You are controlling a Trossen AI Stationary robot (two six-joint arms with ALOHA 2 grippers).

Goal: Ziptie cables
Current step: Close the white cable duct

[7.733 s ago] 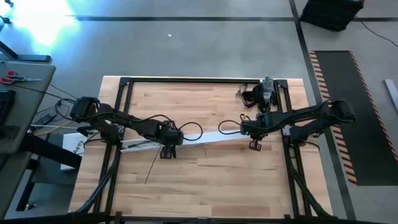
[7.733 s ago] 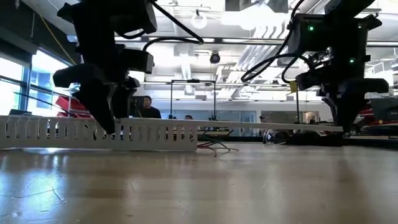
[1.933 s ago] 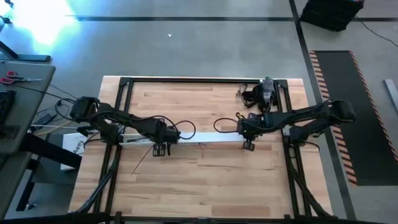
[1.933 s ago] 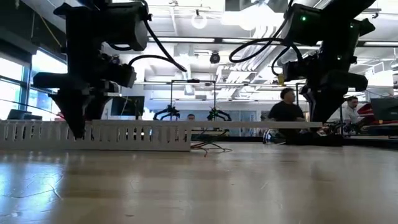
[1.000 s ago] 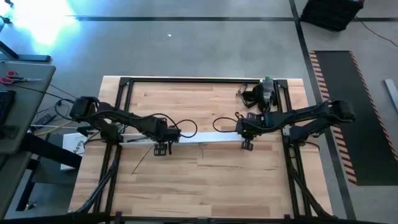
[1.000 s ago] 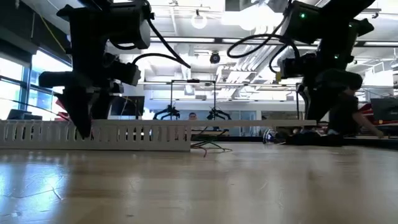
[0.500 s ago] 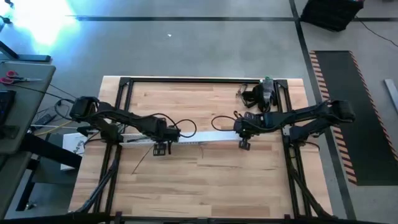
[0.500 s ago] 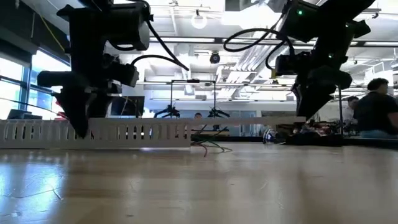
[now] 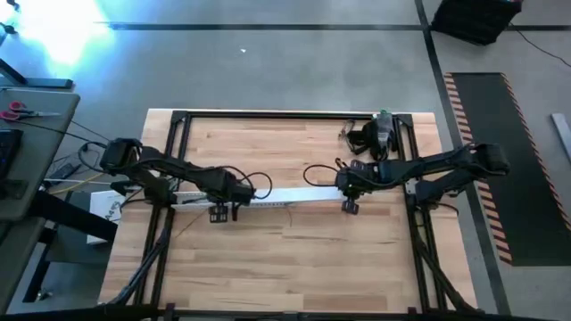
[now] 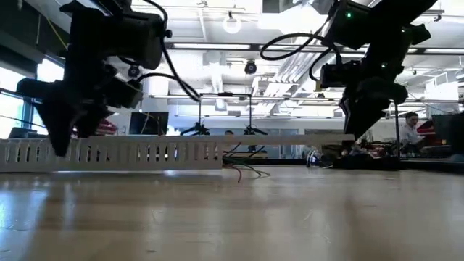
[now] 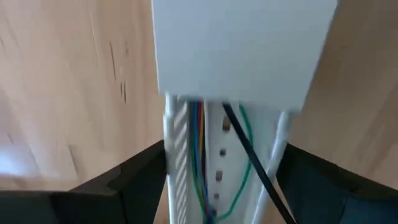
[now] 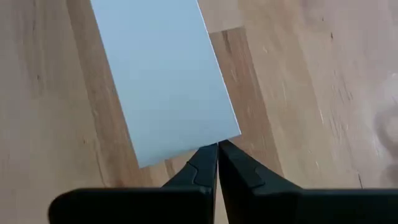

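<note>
- Thin bunched cables, blue, red, orange and green [image 11: 198, 140]: they lie inside the long white slotted plastic channel [image 10: 130, 154], running along its length. A few loose ends spill onto the light wooden table [image 9: 294, 267] past the channel's open end
- Left gripper [image 9: 219, 212]: jaws spread, one finger [image 11: 124, 183] on each side of the channel walls. You cannot tell from here whether they press the walls or only straddle them
- Right gripper [image 9: 348, 205]: jaws pressed together, pinching the far end of the flat plain white plastic cover strip [image 12: 161, 74] by its edge. That end hangs above the table; the other end reaches over the channel
- A black ziptie shows in the left wrist view. The step in hand looks like laying the cover strip over the channel with the cables inside
- Doing it well, as I judge it: line the cover strip up with the channel in the high view before you lower, since the right wrist view shows it skewed to the fingers
- Lower the right end slowly and level. The edge pinch is shallow and the strip may pivot or slip
- Use the left gripper to steady the channel, not squeeze it
- Watch the black ziptie tail and the green loop near the channel wall. Either could get trapped under the cover strip
</note>
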